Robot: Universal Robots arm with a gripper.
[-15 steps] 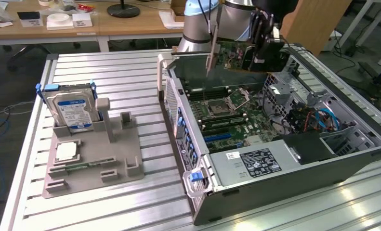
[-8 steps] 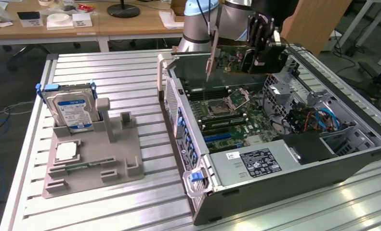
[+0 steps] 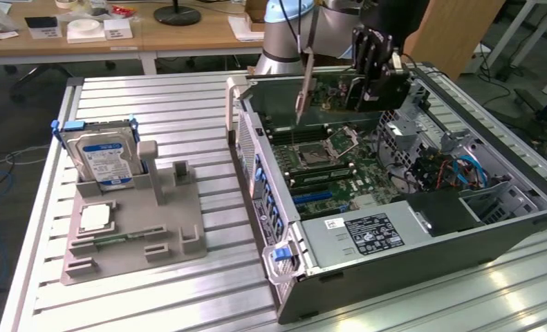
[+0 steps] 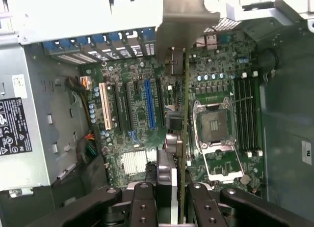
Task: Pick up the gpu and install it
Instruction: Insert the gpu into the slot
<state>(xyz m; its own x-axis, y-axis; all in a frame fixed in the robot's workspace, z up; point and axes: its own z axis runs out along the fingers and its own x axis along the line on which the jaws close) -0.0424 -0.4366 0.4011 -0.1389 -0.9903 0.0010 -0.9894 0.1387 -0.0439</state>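
**Graphics card held on edge over the open computer**

The graphics card (image 3: 331,88) is held on edge above the motherboard (image 3: 319,155) of the open computer case (image 3: 411,256), clear of the board. Its silvery end bracket (image 3: 302,90) is turned toward the slotted rear wall of the case. The card is clamped between the fingers of the gripper (image 3: 370,93), which are closed on it. In the wrist view the card's long axis is seen running parallel to the expansion slots. It is offset from the blue slot (image 4: 148,104), lying between that slot and the processor socket (image 4: 214,125). The slot is therefore judged to lie below the card and to one side of it.
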